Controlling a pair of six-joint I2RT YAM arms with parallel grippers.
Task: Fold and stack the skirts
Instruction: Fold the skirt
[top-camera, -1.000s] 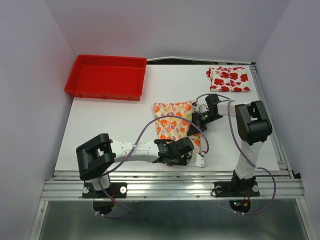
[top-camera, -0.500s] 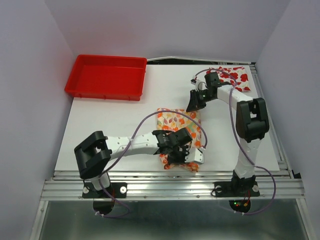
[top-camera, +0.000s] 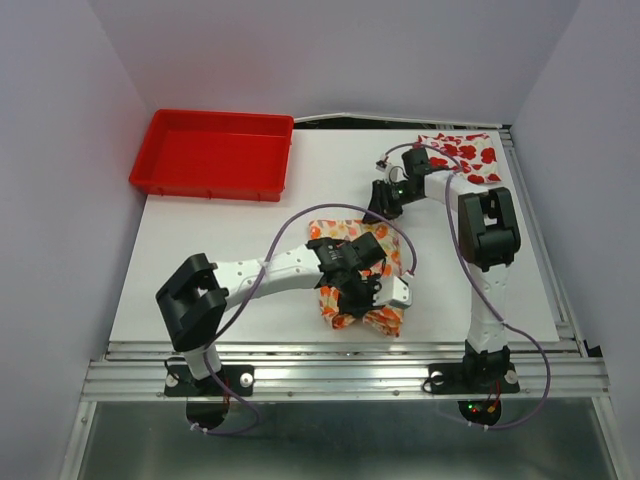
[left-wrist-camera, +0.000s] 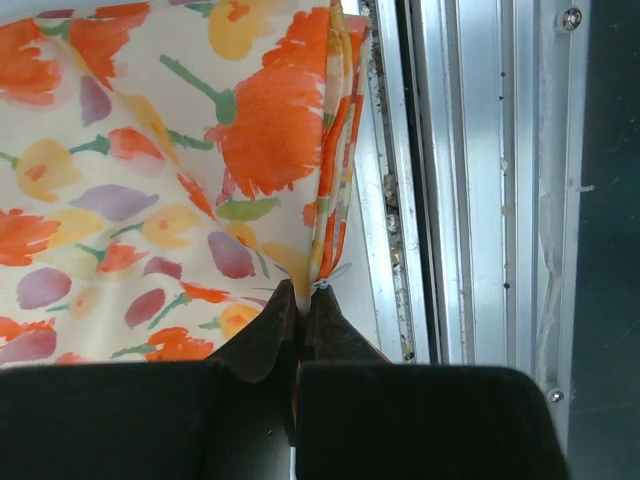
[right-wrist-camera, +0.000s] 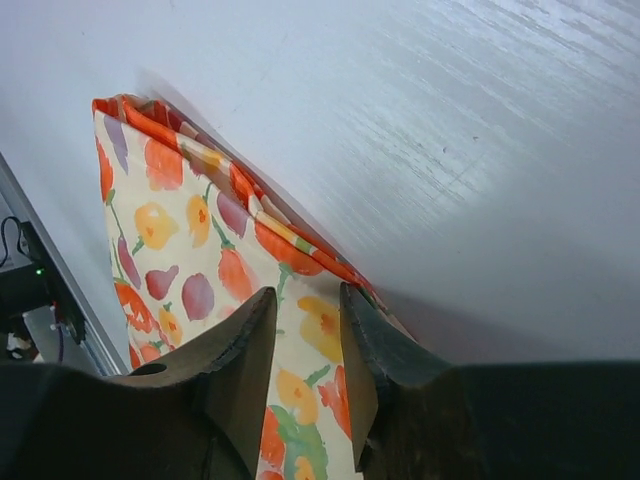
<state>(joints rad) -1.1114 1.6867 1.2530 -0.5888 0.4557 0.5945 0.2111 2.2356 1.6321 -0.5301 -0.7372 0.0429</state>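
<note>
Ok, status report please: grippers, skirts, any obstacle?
Left gripper shut on cream skirt, at its edge. Right gripper open, by its far edge. Flowered skirt apart, far right corner.

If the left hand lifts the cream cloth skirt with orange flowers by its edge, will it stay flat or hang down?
Probably it will hang limp: the cream cloth skirt with orange flowers is bunched where the left hand pinches its thin hem. It looks light, so one pinch likely carries it.
</note>
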